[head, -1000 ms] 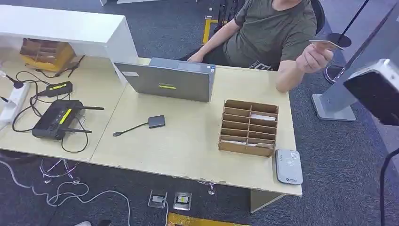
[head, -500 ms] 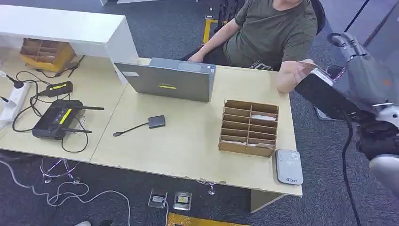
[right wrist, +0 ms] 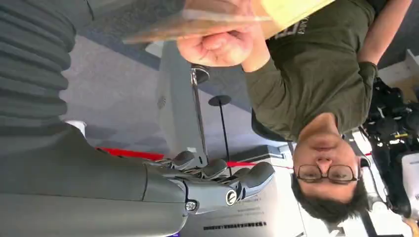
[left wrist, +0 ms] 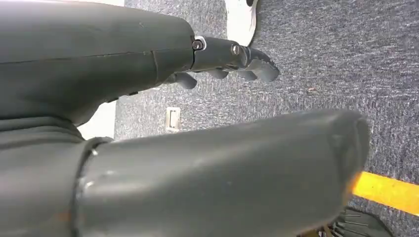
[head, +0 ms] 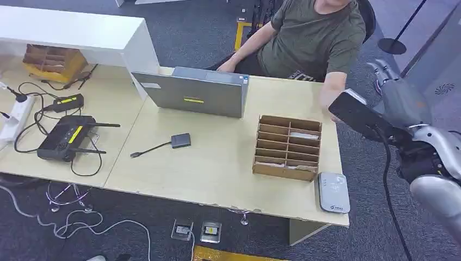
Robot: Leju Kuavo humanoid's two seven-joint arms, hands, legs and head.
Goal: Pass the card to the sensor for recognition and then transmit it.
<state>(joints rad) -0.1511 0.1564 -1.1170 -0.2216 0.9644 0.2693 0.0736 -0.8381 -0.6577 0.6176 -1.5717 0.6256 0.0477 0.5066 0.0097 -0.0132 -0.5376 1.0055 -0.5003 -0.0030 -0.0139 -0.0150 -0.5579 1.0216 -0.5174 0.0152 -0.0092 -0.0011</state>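
Note:
A person in a dark green shirt (head: 315,38) sits behind the table. In the right wrist view the person's hand (right wrist: 217,47) pinches a thin tan card (right wrist: 197,19) by its edge. My right hand (head: 399,98) is raised beside the table's far right corner, close to that hand. Its fingers (right wrist: 217,173) are spread apart from the card and hold nothing. In the head view my wrist covers the person's hand. The grey card sensor (head: 333,191) lies flat on the table's near right corner. My left hand (left wrist: 232,57) hangs over the carpet, its fingers loosely out and holding nothing.
A cardboard slotted sorter (head: 288,147) stands just left of the sensor. A grey laptop (head: 195,91) sits mid-table, with a small adapter (head: 180,140) in front of it. A black router (head: 65,136) and cables lie at the left. A stand's base (head: 392,45) is on the carpet at the right.
My right arm swung in from the right edge and settled near the person's hand. That hand lowered the card from shoulder height toward the table's corner.

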